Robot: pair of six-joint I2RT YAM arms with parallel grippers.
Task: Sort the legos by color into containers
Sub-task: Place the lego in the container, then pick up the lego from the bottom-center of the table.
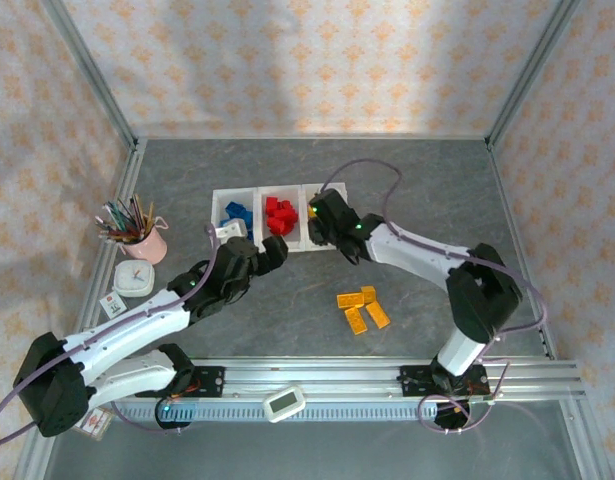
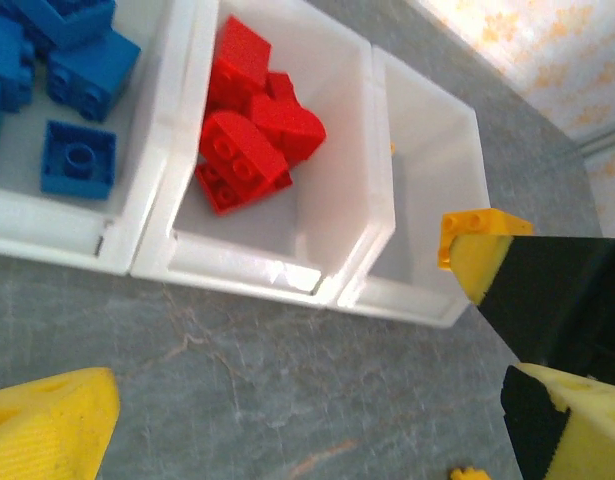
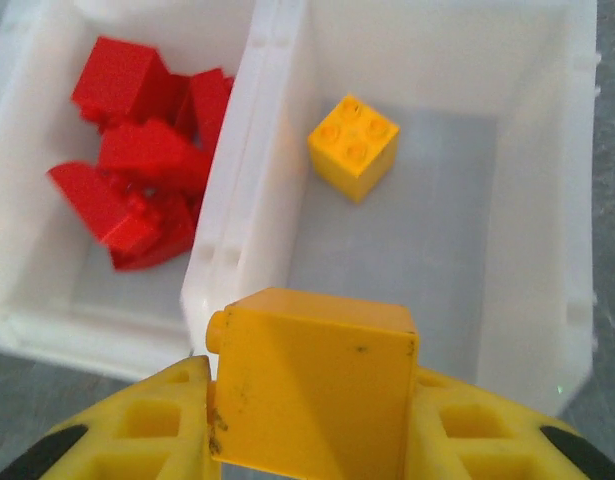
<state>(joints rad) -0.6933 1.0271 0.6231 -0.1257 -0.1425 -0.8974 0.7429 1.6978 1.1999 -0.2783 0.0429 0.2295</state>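
Blue legos (image 1: pixel 237 214) and red legos (image 1: pixel 279 216) sat binned, while the right gripper (image 3: pixel 312 445) pinched a yellow brick (image 3: pixel 312 375) over the right bin (image 3: pixel 547 200), which already held one yellow lego (image 3: pixel 353 146); four yellow legos (image 1: pixel 362 308) waited on the table (image 1: pixel 427 180), and the left gripper (image 2: pixel 297 420) was spread, empty.

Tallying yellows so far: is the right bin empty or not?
Not empty. One yellow brick sits studs-up on the floor of the right bin; the right pincer grips a second brick, not yet dropped.
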